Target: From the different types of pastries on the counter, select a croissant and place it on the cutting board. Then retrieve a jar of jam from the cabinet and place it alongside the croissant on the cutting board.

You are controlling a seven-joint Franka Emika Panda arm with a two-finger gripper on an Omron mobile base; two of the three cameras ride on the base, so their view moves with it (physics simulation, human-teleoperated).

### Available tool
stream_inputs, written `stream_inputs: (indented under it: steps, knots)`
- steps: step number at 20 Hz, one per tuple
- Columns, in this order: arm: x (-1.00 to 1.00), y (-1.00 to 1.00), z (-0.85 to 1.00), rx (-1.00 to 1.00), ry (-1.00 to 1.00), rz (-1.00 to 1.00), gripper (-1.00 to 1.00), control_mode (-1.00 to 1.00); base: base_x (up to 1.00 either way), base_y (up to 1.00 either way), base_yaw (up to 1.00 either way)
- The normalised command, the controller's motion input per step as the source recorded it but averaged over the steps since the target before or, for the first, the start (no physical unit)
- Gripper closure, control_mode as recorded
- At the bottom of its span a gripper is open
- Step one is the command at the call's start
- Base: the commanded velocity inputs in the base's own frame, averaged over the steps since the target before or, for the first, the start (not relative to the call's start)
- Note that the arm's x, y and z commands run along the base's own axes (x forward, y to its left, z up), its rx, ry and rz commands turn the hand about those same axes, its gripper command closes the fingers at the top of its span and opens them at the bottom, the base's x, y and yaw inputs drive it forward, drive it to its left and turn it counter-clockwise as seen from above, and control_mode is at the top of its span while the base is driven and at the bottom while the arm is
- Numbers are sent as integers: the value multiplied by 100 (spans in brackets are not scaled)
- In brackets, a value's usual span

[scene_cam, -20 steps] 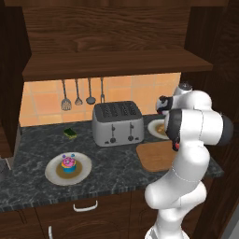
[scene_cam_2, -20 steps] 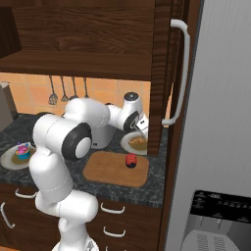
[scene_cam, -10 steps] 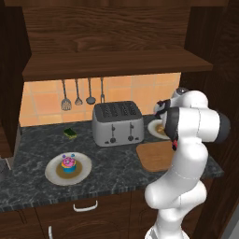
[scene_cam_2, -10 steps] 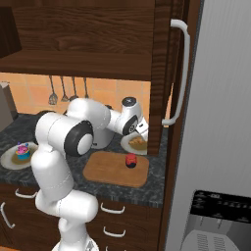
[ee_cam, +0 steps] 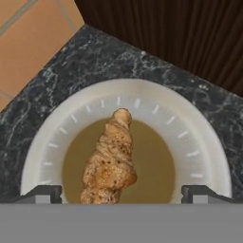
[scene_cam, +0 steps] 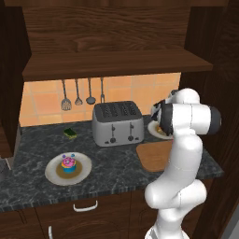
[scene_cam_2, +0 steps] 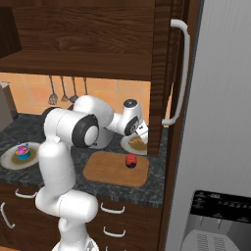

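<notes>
Golden-tan, the croissant (ee_cam: 110,161) lay on a round white plate (ee_cam: 199,137) with a brown centre, on the dark marbled counter (ee_cam: 95,52) in the corner between the orange tiles (ee_cam: 28,42) and a dark wood wall. The gripper (ee_cam: 121,192) hung just above it with its fingers spread wide, one tip on each side of the pastry, holding nothing. On the wooden cutting board (scene_cam_2: 105,169), just in front of this plate, stood the jar of jam (scene_cam_2: 130,160). A frosted cake (scene_cam: 68,163) sat on another plate (scene_cam: 53,175), left of the toaster (scene_cam: 117,123).
</notes>
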Motion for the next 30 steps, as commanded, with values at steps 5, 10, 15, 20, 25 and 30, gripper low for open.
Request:
stream_inputs:
  steps: [5, 10, 15, 20, 25, 30]
  knots:
    - [36, 0, -26, 9, 14, -7, -100, -100, 0, 0, 0]
    - [52, 0, -20, 10, 8, 0, -100, -100, 0, 0, 0]
    - [12, 0, -18, -5, 0, 0, -100, -100, 0, 0, 0]
    - [1, 0, -44, -11, 0, 0, -100, -100, 0, 0, 0]
    - [0, 0, -42, -2, 5, 0, -100, -100, 0, 0, 0]
    - [0, 1, -22, 0, 2, 0, 100, -100, 0, 0, 0]
